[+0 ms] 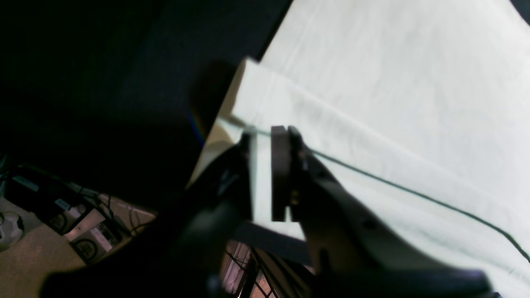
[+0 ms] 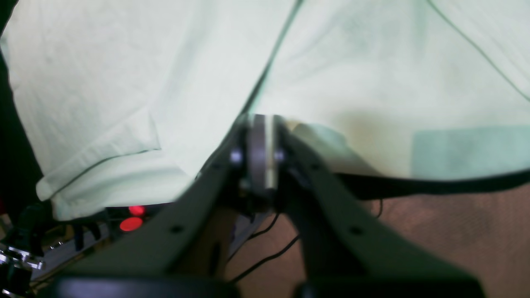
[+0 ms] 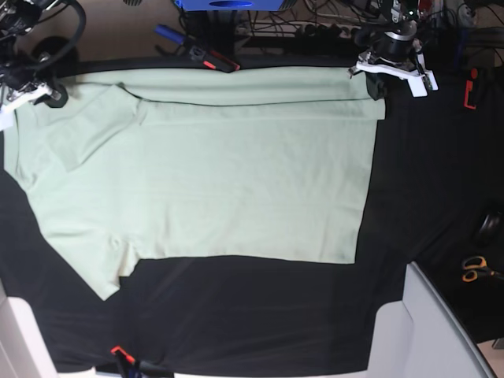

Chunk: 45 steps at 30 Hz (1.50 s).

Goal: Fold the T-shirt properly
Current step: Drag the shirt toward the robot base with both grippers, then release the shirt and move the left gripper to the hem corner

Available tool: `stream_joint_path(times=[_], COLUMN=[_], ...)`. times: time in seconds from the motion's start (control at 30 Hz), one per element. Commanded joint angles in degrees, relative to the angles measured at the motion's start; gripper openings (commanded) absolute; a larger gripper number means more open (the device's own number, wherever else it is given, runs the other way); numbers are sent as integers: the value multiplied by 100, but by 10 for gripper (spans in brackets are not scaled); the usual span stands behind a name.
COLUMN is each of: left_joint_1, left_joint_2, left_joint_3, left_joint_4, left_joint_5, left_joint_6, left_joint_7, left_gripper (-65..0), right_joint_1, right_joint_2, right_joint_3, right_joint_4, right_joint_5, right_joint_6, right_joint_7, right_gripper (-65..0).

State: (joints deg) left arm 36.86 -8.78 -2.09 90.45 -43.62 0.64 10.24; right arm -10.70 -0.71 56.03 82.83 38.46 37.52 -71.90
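Lying along the bottom edge of the base view, the black table cloth [image 3: 260,315] covers the work surface, with a small red-tipped clamp [image 3: 122,356] at its lower left border and a pale grey panel [image 3: 429,331] at the lower right corner. A pair of orange-handled scissors [image 3: 475,269] rests at the right edge of the frame, well apart from the garment.

Above this, the T-shirt [image 3: 236,189] is spread flat across the middle of the frame, its hem toward the right and its neck toward the left. One short sleeve [image 3: 106,272] points toward the lower left. The top edge of the shirt is folded over into a narrow band [image 3: 252,85] running along the upper part of the frame.

At the upper right end of that band, the left gripper [image 3: 376,77] sits at the shirt's corner. In the left wrist view the left gripper [image 1: 265,171] has its two dark pads drawn together with a strip of the pale fabric between them: it is closing on the T-shirt [image 1: 393,95].

At the upper left of the base view, the right gripper [image 3: 31,96] meets the shirt at the shoulder end. In the right wrist view the right gripper [image 2: 261,155] has its pads nearly together at the cloth's edge, closing over the T-shirt [image 2: 124,82], which lies flat beneath it.
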Motion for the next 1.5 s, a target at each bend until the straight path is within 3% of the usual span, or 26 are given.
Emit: stream_joint_path(times=[0.0, 0.3, 0.63, 0.9, 1.47], left_joint_1=[54, 37, -262, -262, -262], left_joint_2=[-41, -41, -41, -41, -41], left_joint_3=[-24, -68, -24, -77, -86], left_joint_4=[75, 58, -856, -848, -848], left_joint_5=[-30, -30, -30, -30, -30], left_joint_6=[-16, -16, -16, -16, -16], left_joint_7=[-114, -114, -123, -132, -132], left_gripper=[-650, -650, -650, -650, -650], right_joint_1=[11, 125, 266, 345, 415], right_joint_2=[-12, -4, -4, -56, 137], right_joint_3=[28, -7, -130, -526, -544], right_joint_4=[-41, -1228, -1237, -1237, -1193], right_joint_5=[97, 62, 53, 62, 80], right_joint_6=[33, -11, -20, -29, -29], right_joint_7=[-23, -94, -94, -85, -32], right_gripper=[-635, -649, -649, -649, -649])
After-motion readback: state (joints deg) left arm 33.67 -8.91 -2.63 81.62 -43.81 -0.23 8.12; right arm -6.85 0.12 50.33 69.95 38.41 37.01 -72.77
